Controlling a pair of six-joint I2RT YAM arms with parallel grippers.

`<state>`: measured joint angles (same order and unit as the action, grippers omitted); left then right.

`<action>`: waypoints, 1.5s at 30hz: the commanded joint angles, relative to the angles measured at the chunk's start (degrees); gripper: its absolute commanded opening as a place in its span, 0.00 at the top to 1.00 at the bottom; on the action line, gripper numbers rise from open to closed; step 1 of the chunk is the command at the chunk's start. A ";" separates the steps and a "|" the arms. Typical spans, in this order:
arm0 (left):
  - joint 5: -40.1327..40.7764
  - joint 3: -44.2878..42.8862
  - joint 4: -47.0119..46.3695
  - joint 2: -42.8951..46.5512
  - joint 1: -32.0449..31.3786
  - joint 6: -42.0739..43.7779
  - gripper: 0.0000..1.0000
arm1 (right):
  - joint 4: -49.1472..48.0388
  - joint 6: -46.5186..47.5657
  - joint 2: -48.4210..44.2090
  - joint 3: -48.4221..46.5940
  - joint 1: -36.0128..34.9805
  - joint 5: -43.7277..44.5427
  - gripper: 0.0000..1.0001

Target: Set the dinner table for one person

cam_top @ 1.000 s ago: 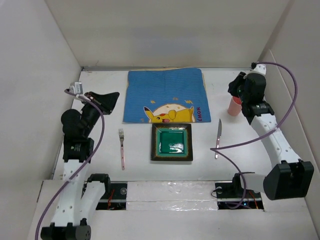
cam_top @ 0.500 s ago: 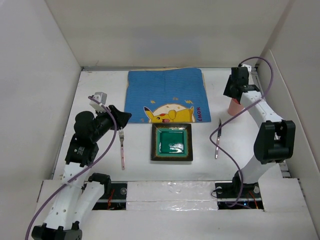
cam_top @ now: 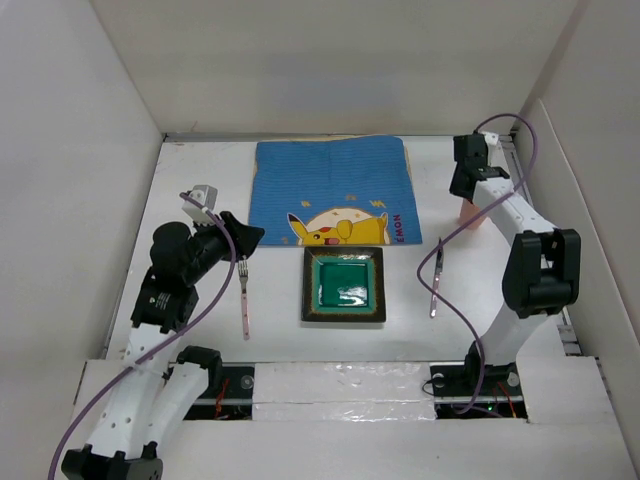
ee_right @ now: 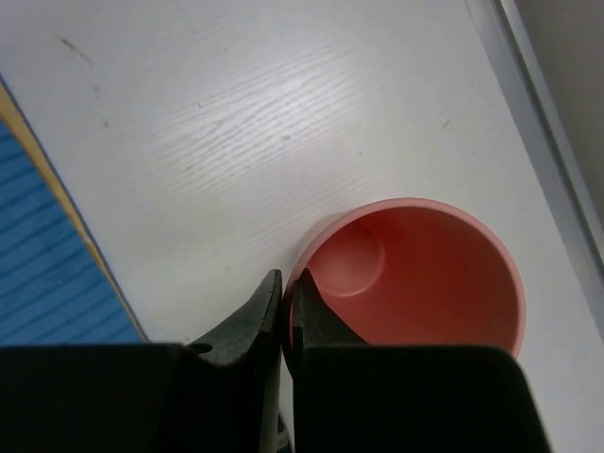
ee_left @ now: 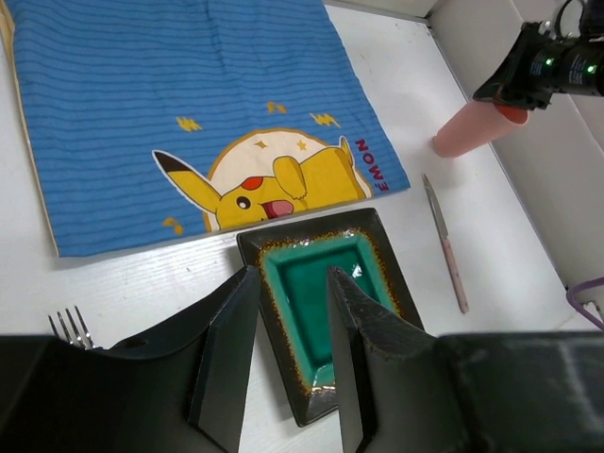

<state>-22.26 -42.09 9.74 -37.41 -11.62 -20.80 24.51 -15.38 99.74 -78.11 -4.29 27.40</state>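
The white dinner table (cam_top: pixel 280 330) holds a blue cartoon placemat (cam_top: pixel 332 190) at the back. In front of it sits a green square plate (cam_top: pixel 344 285), with a fork (cam_top: pixel 243 295) to its left and a knife (cam_top: pixel 436 275) to its right. My right gripper (cam_top: pixel 463 188) is shut on the near rim of a pink cup (ee_right: pixel 415 274) at the right (cam_top: pixel 470 214). My left gripper (cam_top: pixel 245 236) is open and empty, above the fork's tines. In the left wrist view its jaws frame the plate (ee_left: pixel 368 247).
White panels wall the table on the left, back and right; the cup stands close to the right wall. The left wrist view also shows the placemat (ee_left: pixel 179 113), the knife (ee_left: pixel 445 247), the fork tines (ee_left: pixel 68 324) and the cup (ee_left: pixel 469 132).
My left gripper has swung right and nearer, from the left wall to above the fork. My right wrist has come down over the cup. The cup, plate, fork and knife have stayed put.
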 commanded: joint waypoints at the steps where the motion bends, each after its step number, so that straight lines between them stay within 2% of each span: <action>1: 0.02 -0.72 -1.30 -0.56 -0.25 0.93 0.69 | -2.89 3.33 -4.82 -7.66 -4.22 3.89 1.00; 3: 0.20 -0.89 -1.12 -1.08 -0.25 0.93 0.69 | -1.32 5.60 -3.34 -14.86 -6.33 2.67 1.00; 8: 0.55 -1.16 -0.95 -2.23 -0.25 1.02 0.69 | 2.20 9.48 8.06 -31.55 -9.32 -1.72 1.00; 9: 0.99 -1.42 -0.86 -2.84 -0.25 1.11 0.69 | 3.77 11.58 11.58 -39.41 -10.11 -3.82 1.00; 11: 0.99 -1.42 -0.69 -3.02 -0.25 1.11 0.69 | 4.22 12.73 15.55 -42.28 -10.82 -5.15 1.00; 12: 0.99 -1.42 -0.60 -3.28 -0.25 1.20 0.69 | 6.05 13.17 17.74 -48.48 -10.82 -6.12 1.00; 15: 1.25 -1.60 -0.60 -3.63 -0.25 1.20 0.69 | 8.26 14.06 25.13 -59.04 -11.35 -8.93 1.00; 19: 0.99 -1.68 -0.60 -4.60 -0.25 1.29 0.70 | 8.54 13.27 31.47 -67.85 -12.05 -13.86 1.00; 27: 2.13 -2.39 0.02 -5.13 -0.25 1.55 0.70 | 3.71 13.09 37.62 -71.57 -13.63 -15.88 1.00; 45: 2.66 -2.83 0.11 -6.54 -0.25 1.81 0.70 | 2.21 10.28 47.73 -71.40 -11.35 -18.96 1.00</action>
<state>-20.12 -42.15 11.03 -44.14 -11.62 -19.90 29.71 -4.51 147.37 -146.96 -16.91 9.56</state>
